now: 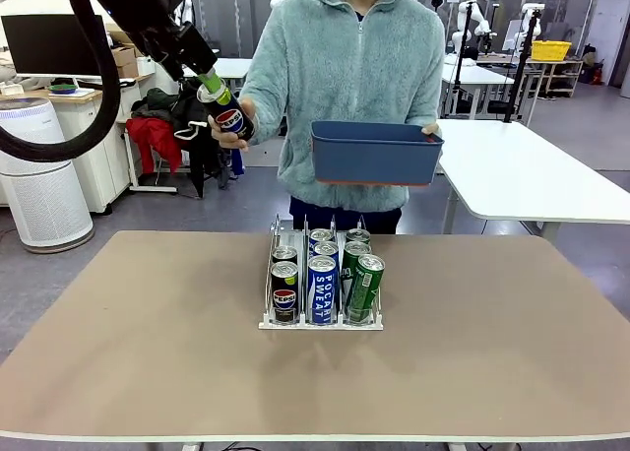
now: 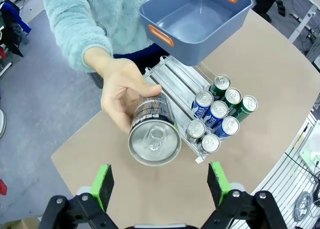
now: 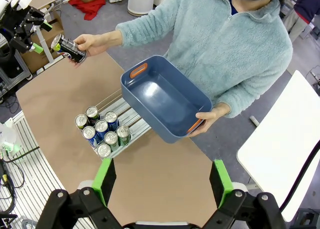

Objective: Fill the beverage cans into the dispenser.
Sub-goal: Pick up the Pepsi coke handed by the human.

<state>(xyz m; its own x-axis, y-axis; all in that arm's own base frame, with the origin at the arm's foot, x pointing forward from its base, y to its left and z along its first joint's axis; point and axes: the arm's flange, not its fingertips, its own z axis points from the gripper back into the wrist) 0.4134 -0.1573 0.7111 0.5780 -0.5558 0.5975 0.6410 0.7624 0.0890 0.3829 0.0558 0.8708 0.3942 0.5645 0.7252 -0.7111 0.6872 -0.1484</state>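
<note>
1. Step in hand: a handover is judged to be under way. A black Pepsi can (image 1: 230, 122) is held out in the person's hand (image 2: 121, 92), high above the worktop (image 1: 148, 353) on the robot's left side, its silver top turned toward the left claw (image 2: 159, 183).
2. The left claw is spread wide, nothing between its green pads (image 2: 103, 184); the can lies just ahead of them, not yet grasped.
3. The right claw (image 3: 161, 181) is likewise released and empty, poised over the near part of the worktop.
4. Next move, as judged: the left claw is to be advanced around the can body, the pads closed on its sides, and the can carried to a lane with free room.
5. The dispenser (image 1: 321, 323) stands at mid-worktop. Eight cans are counted in it: two black in the left lane, three blue in the middle, three green in the right. The rear of the lanes is seen bare.
6. The blue bin (image 3: 165, 101) is held by the person's other hand (image 3: 212, 116), tilted, with nothing inside.
</note>
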